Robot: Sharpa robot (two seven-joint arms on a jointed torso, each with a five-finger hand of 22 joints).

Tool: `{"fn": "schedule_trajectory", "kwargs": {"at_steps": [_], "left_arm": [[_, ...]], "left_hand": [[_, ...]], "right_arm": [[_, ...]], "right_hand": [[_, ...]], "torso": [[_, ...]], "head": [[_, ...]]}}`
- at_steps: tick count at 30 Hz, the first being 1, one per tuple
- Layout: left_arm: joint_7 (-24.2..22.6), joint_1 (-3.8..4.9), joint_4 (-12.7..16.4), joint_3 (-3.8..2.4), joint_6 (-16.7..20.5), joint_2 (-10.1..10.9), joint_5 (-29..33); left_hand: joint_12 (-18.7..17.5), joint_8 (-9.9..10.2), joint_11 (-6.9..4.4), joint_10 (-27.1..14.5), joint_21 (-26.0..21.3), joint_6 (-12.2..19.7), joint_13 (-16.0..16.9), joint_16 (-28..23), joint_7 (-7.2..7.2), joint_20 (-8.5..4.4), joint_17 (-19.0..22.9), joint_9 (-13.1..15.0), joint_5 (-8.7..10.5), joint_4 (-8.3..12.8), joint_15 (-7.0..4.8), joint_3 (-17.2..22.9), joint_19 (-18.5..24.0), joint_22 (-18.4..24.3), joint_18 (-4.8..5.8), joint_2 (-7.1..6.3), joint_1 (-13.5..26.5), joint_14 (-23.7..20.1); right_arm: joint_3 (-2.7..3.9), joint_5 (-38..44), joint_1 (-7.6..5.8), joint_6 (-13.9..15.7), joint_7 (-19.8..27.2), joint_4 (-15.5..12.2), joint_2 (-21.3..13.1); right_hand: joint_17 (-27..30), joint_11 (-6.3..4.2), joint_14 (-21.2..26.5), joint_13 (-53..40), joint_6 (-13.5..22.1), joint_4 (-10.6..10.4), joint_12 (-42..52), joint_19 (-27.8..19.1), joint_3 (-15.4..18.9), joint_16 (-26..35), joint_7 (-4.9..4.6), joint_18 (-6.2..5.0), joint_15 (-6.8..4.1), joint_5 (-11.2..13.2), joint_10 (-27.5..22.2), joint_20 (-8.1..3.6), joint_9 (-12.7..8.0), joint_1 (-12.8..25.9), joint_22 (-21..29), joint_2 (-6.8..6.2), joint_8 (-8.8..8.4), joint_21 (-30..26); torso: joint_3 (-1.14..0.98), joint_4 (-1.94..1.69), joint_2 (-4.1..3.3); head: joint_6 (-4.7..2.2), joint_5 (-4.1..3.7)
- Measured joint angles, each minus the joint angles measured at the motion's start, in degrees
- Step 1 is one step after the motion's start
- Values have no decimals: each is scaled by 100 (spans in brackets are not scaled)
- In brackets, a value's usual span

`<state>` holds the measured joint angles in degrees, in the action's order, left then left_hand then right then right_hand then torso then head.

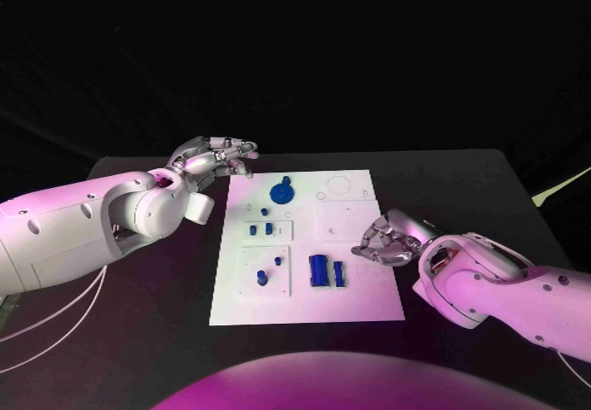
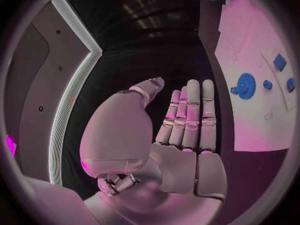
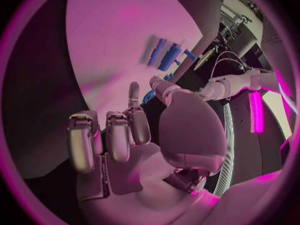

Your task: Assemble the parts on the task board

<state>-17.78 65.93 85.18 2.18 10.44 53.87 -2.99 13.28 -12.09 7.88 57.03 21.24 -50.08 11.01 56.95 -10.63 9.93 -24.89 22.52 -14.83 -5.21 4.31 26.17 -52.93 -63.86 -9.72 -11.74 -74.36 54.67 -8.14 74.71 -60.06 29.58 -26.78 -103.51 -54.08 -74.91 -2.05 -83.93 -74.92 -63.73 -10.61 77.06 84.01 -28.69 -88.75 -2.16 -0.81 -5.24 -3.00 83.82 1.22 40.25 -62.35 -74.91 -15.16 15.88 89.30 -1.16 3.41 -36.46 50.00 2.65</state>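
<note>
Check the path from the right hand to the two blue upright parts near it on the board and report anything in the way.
Nothing visible stands between them. The right hand is at the task board's right edge, holding nothing, and only bare white board separates it from the two blue parts.

white task board (image 1: 308,303), blue parts (image 1: 323,271), black table (image 1: 456,184)

No readable markings

We find no text, label, brand or number legible on the task board (image 1: 308,295) or its parts.
</note>
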Motion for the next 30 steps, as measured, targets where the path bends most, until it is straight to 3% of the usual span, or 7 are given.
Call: {"fn": "schedule_trajectory", "kwargs": {"at_steps": [7, 10, 13, 15, 22, 25, 30], "left_arm": [[-45, -65, -87, 0, 12, -57, 10], [-98, -133, -175, 0, 36, -116, 30], [-177, -189, -322, 1, 92, -218, 73], [-245, -230, -444, 1, 141, -306, 115], [-530, -390, -1000, -5, 345, -708, 351], [-643, -467, -1216, -13, 414, -888, 470], [-796, -569, -1544, -36, 524, -1106, 661]], "left_hand": [[72, -38, 0, 0, -130, 31, -5, -170, 31, 83, 81, -14, 20, -25, 16, -25, 86, 92, 0, 0, 0, -236], [71, -92, -41, 71, -319, 31, -60, -577, 31, 89, 262, -27, 110, -42, 34, -39, 251, 259, 0, 27, 27, -412], [-66, -97, -52, 284, -635, 21, -169, -1285, 83, 150, 513, -52, 311, -122, 85, -7, 418, 556, -1, 30, 30, -557], [-199, -97, -54, 382, -830, 21, -241, -1676, 83, 195, 620, -66, 420, -185, 113, -9, 506, 753, 0, 30, 30, -585], [-920, 70, -93, 231, -1737, 241, -620, -3371, 154, 421, 933, -233, 805, -409, 245, -389, 915, 1890, 0, 91, -31, -906], [-950, 168, -115, -125, -1753, 364, -722, -3832, 174, 497, 1043, -342, 887, -489, 242, -688, 1070, 2291, 0, 161, -64, -1087], [-951, 279, -161, -582, -1753, 486, -734, -4382, 218, 617, 1277, -526, 898, -587, 313, -1193, 1563, 2986, 0, 330, -178, -1317]], "right_arm": [[9, -783, -176, 304, 653, 434, 142], [6, -1480, -292, 388, 1197, 765, 283], [8, -2384, -417, 384, 1838, 1246, 485], [15, -3053, -497, 318, 2290, 1609, 635], [109, -4878, -614, -242, 3608, 2975, 1264], [129, -5352, -626, -474, 3970, 3455, 1477], [145, -5858, -635, -797, 4386, 3984, 1740]], "right_hand": [[0, 129, -6, 0, 322, 104, -905, -1, -203, 271, -131, -25, 85, 0, -349, 60, 26, -404, -2, 77, -155, -653], [26, 240, -2, 498, 601, 238, -2097, -248, -428, 713, -258, -276, 174, -203, -970, 170, 23, -563, -4, 119, -268, -1551], [1645, 374, 571, 1841, 841, 439, -3981, -1266, -630, 2282, -407, -660, 320, -445, -1948, 292, 31, -622, 52, 178, -351, -3673], [2821, 489, 1185, 2408, 1017, 554, -4533, -2010, -726, 3568, -526, -894, 441, -487, -2206, 395, -59, -645, 658, 202, -467, -5281], [4229, 998, 2525, 4852, 1209, 740, -6561, -2931, -425, 6365, -863, -893, 1024, -565, -2756, 965, -723, -573, 2569, 319, -810, -7605], [4507, 1055, 2622, 5445, 1206, 802, -6933, -2917, -257, 6880, -887, -893, 1105, -565, -2753, 1061, -975, -605, 3093, 409, -865, -7968], [4858, 1159, 2907, 6026, 1275, 854, -7259, -3063, -62, 7499, -971, -894, 1287, -568, -2776, 1224, -1273, -625, 3703, 491, -948, -8389]], "torso": [[14, -4, 30], [33, -1, 65], [64, 16, 115], [88, 32, 155], [157, 73, 295], [184, 76, 370], [198, 91, 460]], "head": [[-14, -15], [-84, -29], [-229, -47], [-352, -52], [-806, -52], [-950, -55], [-1136, -10]]}}
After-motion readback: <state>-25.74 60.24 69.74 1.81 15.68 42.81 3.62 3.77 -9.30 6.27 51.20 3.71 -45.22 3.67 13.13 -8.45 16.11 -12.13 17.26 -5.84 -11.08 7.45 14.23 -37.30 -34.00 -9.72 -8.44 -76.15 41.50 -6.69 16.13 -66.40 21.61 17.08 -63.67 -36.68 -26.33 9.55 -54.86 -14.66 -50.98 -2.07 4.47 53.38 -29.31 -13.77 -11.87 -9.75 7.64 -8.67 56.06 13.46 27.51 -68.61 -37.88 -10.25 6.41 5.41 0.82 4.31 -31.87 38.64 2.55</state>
